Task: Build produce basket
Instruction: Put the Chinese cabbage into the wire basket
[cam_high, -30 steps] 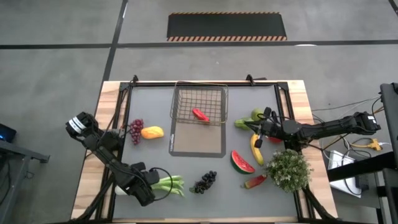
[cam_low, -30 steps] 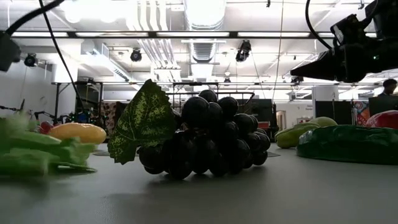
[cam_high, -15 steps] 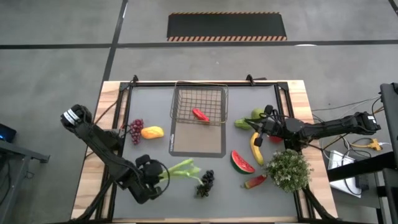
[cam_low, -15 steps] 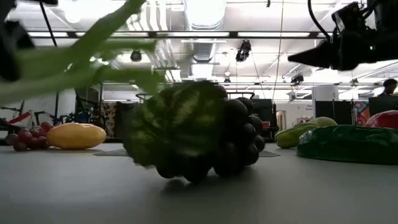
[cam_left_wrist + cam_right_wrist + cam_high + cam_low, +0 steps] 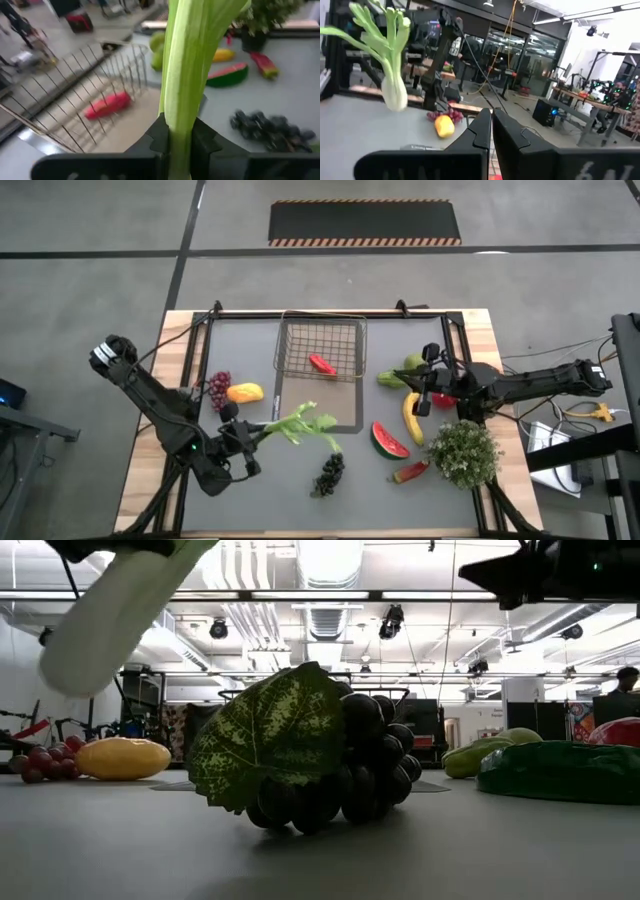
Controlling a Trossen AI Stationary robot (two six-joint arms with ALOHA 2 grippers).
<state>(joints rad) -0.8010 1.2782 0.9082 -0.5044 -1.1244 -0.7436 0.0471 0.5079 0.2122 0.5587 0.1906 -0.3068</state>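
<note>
A: What has moved since a second ago?

B: The leek [image 5: 296, 424] is off the table now, lifted by the left gripper [image 5: 243, 439], whose fingers are clamped on its pale stalk; the dark grapes [image 5: 329, 472] got nudged.

A: Where exactly?

B: Toward seven o'clock of the basket [image 5: 320, 348], leaves over the mat [image 5: 345, 408].

A: The right gripper [image 5: 425, 402]?

B: Pinched closed, empty, above the banana [image 5: 411, 419] at three o'clock.
</note>
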